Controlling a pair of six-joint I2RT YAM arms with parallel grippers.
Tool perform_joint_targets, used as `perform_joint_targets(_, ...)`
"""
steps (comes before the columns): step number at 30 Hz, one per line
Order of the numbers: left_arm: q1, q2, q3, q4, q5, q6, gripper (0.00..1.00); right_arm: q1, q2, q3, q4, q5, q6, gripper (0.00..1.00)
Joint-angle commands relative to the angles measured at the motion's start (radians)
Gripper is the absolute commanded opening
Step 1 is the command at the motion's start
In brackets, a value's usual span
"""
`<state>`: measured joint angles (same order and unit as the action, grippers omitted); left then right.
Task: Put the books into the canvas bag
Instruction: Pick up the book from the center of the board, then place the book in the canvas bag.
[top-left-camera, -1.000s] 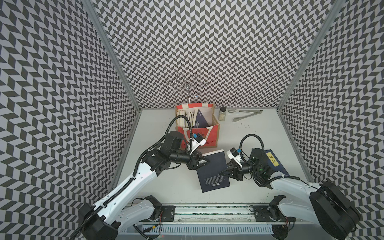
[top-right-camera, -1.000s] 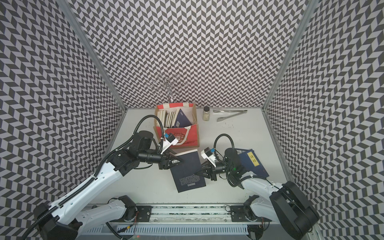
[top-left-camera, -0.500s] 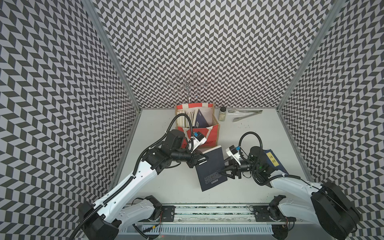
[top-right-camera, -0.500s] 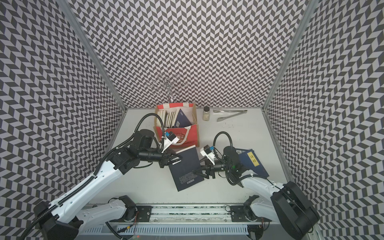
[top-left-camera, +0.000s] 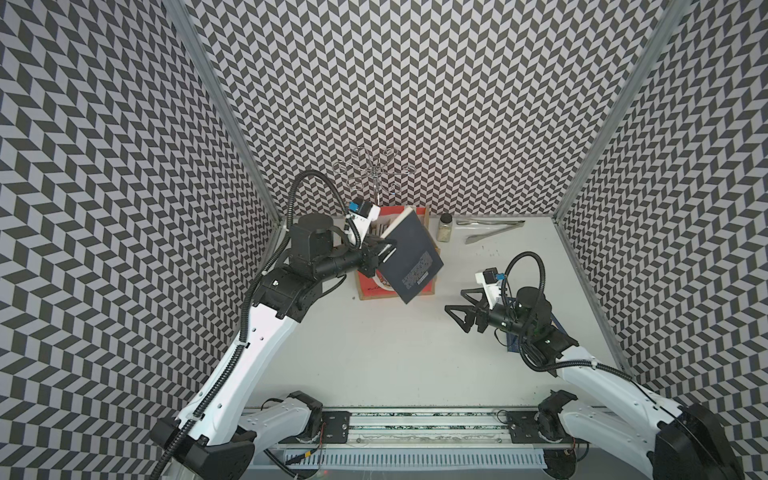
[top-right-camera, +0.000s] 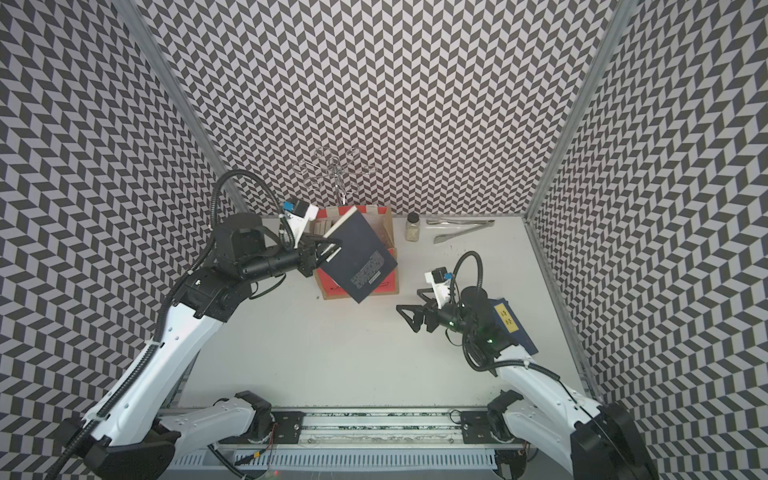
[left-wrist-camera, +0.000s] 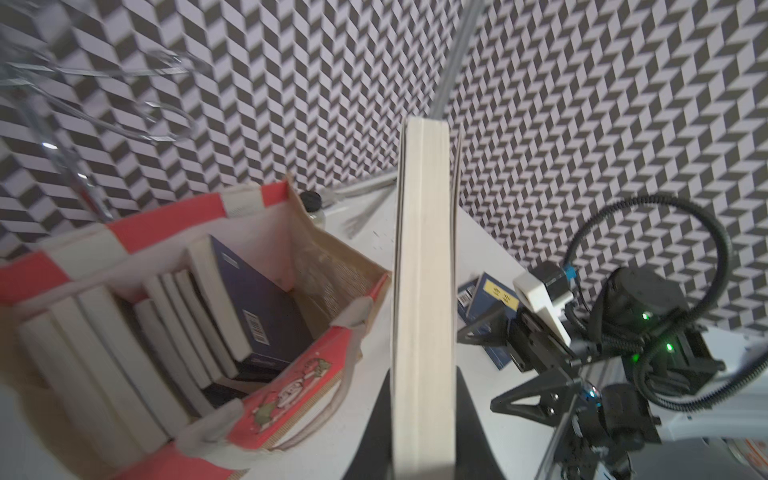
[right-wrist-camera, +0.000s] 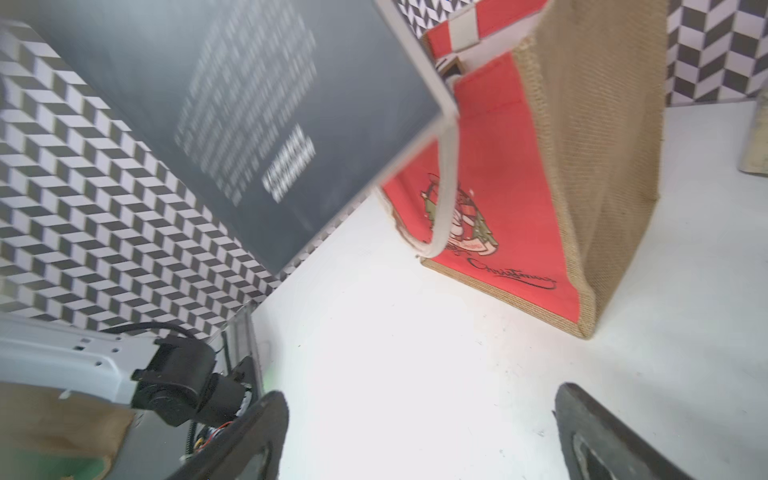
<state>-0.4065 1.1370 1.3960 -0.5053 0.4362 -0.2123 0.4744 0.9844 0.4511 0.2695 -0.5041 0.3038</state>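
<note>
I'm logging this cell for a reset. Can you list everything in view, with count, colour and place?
bag: 1, red with tan sides, standing at the table's back
books in bag: several, pale page edges and one navy cover, upright inside; exact count unclear
held book: 1, dark navy, in the air by the bag
labelled book: 1, navy with yellow label, flat on the table's right side
jar: 1, clear with dark lid, beside the bag
tongs: 1 pair, metal, at the back past the jar
wire rack: 1, metal, behind the bag
table: 1, white
left tool: shut on the held book
right tool: open, empty, above the table
</note>
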Motion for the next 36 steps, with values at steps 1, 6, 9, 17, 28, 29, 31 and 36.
perform_joint_targets(1,0.06,-0.02,0.055,0.213,-0.069,-0.11,0.0,-0.007,-0.023,0.013,-0.025,0.112,0.028,0.99)
perform_joint_targets(6,0.099,-0.014,0.014,0.375,-0.218,-0.209,0.0,-0.007,-0.034,0.009,-0.045,0.102,0.042,0.99)
perform_joint_targets(9,0.104,0.001,-0.046,0.468,-0.255,-0.265,0.0,-0.008,-0.056,0.008,-0.069,0.127,0.051,0.99)
perform_joint_targets(17,0.078,0.049,-0.18,0.632,-0.32,-0.359,0.0,-0.011,-0.124,-0.008,-0.112,0.165,0.057,0.99)
perform_joint_targets(28,0.011,0.081,-0.283,0.695,-0.394,-0.383,0.0,-0.018,-0.125,0.004,-0.135,0.172,0.049,0.99)
perform_joint_targets(29,0.004,0.085,-0.29,0.704,-0.402,-0.381,0.0,-0.018,-0.123,0.004,-0.132,0.17,0.05,0.99)
perform_joint_targets(31,0.001,0.104,-0.288,0.707,-0.401,-0.384,0.0,-0.019,-0.121,0.006,-0.134,0.169,0.05,0.99)
perform_joint_targets(36,-0.012,0.153,-0.27,0.708,-0.409,-0.397,0.0,-0.02,-0.118,0.015,-0.147,0.17,0.044,0.99)
